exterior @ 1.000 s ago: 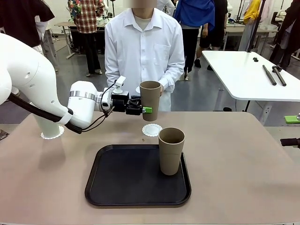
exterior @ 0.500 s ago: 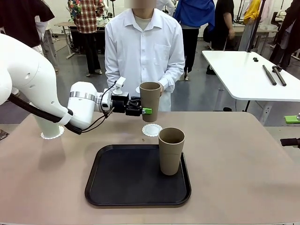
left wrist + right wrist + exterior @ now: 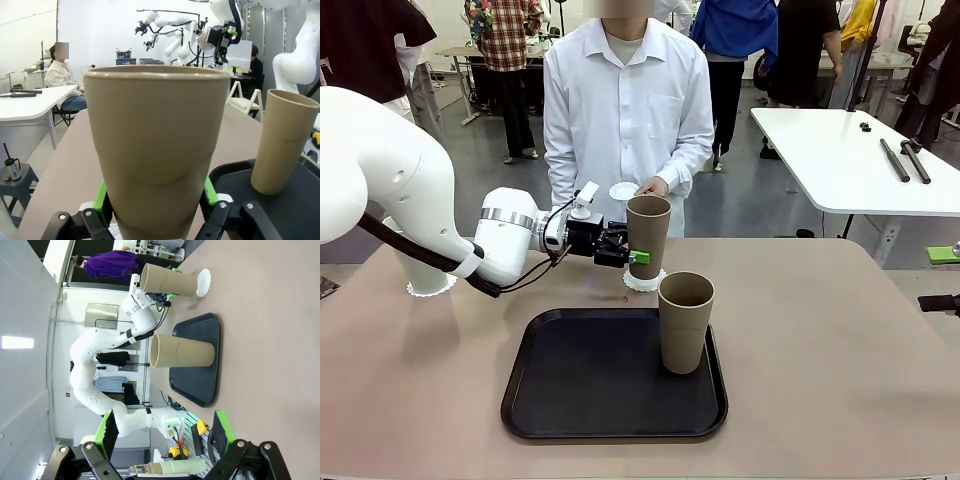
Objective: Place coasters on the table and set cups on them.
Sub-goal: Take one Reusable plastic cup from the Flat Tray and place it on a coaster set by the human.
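Your left gripper (image 3: pixel 641 258) has lowered the tan cup (image 3: pixel 648 222), clamped near its base, to seat it on the coaster (image 3: pixel 642 286); right gripper (image 3: pixel 165 432) stands wide, empty.

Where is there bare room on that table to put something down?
Bare: the table right of the tray, and the tray's left half. Crowded: the far middle, where the left tool holds a tan cup at a doily.
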Robot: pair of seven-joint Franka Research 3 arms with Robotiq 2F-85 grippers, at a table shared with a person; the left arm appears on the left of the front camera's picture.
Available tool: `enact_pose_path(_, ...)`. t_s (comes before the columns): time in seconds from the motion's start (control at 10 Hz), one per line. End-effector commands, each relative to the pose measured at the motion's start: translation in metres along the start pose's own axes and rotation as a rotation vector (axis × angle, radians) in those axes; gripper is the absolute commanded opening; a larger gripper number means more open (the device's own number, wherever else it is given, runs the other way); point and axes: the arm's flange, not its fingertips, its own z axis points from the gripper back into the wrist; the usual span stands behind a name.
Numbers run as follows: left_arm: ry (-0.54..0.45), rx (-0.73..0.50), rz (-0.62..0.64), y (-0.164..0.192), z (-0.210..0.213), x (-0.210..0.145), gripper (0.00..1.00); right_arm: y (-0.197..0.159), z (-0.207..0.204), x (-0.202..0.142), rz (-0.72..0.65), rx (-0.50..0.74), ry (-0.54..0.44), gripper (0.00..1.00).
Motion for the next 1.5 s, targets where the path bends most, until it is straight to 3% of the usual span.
enact_pose_path(0.0, -0.023, -0.02, -0.031, 0.014, -0.001, 0.0, 0.84, 0.001, 0.0, 0.001, 0.002, 0.015, -0.005, 1.0)
enact_pose_path(1.4, -0.018, -0.037, 0.02, 0.027, -0.003, -0.022, 0.84, 0.001, 0.0, 0.001, 0.002, 0.015, -0.005, 1.0)
